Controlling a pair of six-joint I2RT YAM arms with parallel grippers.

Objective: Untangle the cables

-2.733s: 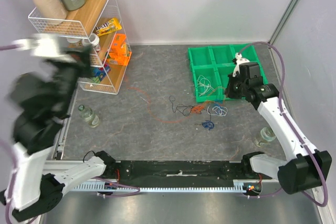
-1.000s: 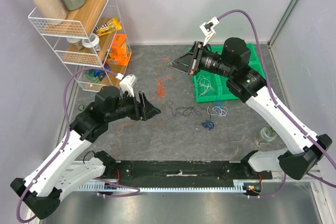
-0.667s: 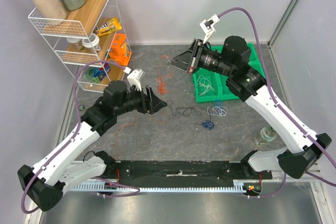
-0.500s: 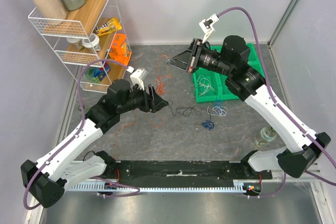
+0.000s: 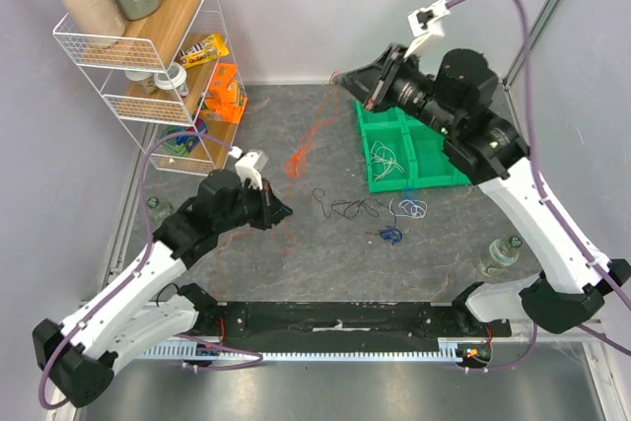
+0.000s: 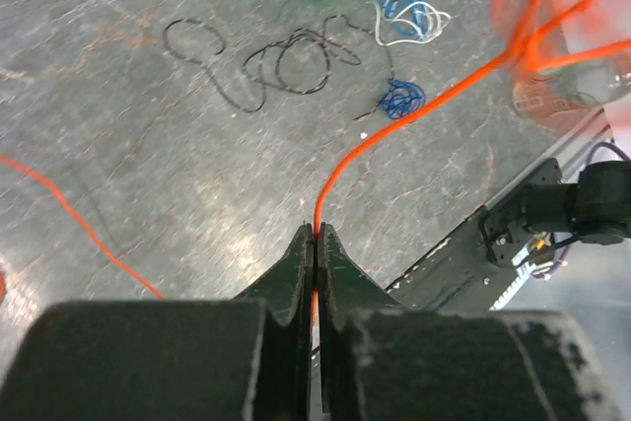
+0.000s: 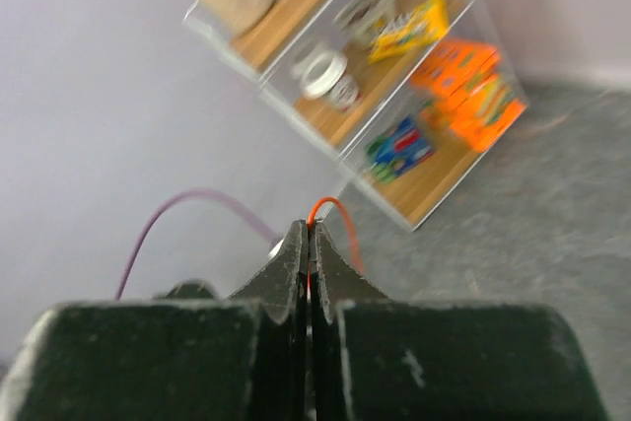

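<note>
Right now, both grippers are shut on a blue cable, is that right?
Not blue: the cable they hold is orange. The left wrist view shows the left gripper shut on the orange cable, and the right wrist view shows the right gripper shut on an orange strand too. The blue cable lies loose, gripped by neither.

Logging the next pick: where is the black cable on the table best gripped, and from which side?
Likely best: take the black cable at the single open loop at its far-left end, coming straight down on the left side. There one strand lies flat on bare table, away from the blue bunch its other end runs into.
</note>
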